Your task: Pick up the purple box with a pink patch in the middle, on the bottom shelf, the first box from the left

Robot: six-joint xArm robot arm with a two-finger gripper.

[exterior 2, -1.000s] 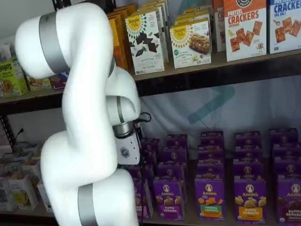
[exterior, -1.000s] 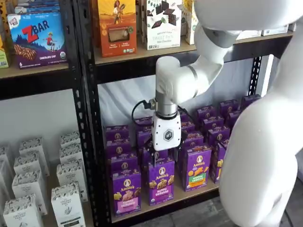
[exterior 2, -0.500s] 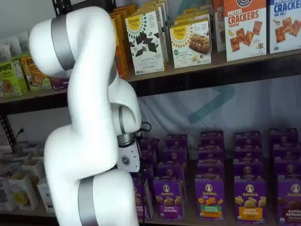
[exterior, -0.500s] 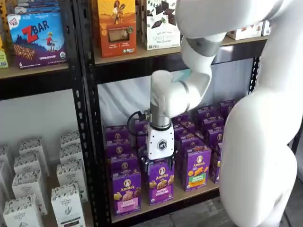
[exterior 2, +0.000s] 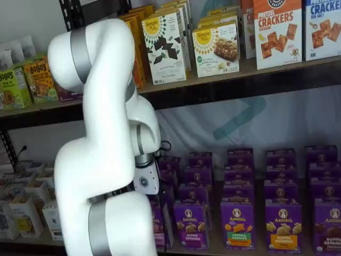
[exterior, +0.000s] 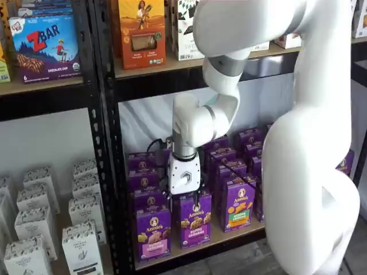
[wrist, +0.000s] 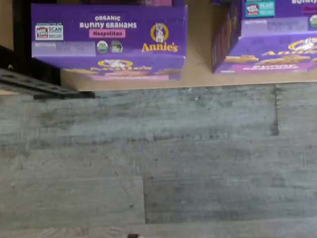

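Both shelf views are evenly and softly lit, bright enough to read the carton print, with no hard glare. The white arm (exterior: pixel 309 172) catches the most light and looks almost washed out — its surface shows little detail. Under the upper board no dark band of shade falls over the back rows of purple cartons (exterior 2: pixel 240 160). The wrist view is dimmer and slightly soft; small print on the purple box (wrist: pixel 109 39) is fuzzy. The grey floor (wrist: pixel 158 158) looks flat and matte, with a thin shadow below the bottom shelf (wrist: pixel 198 74) edge.
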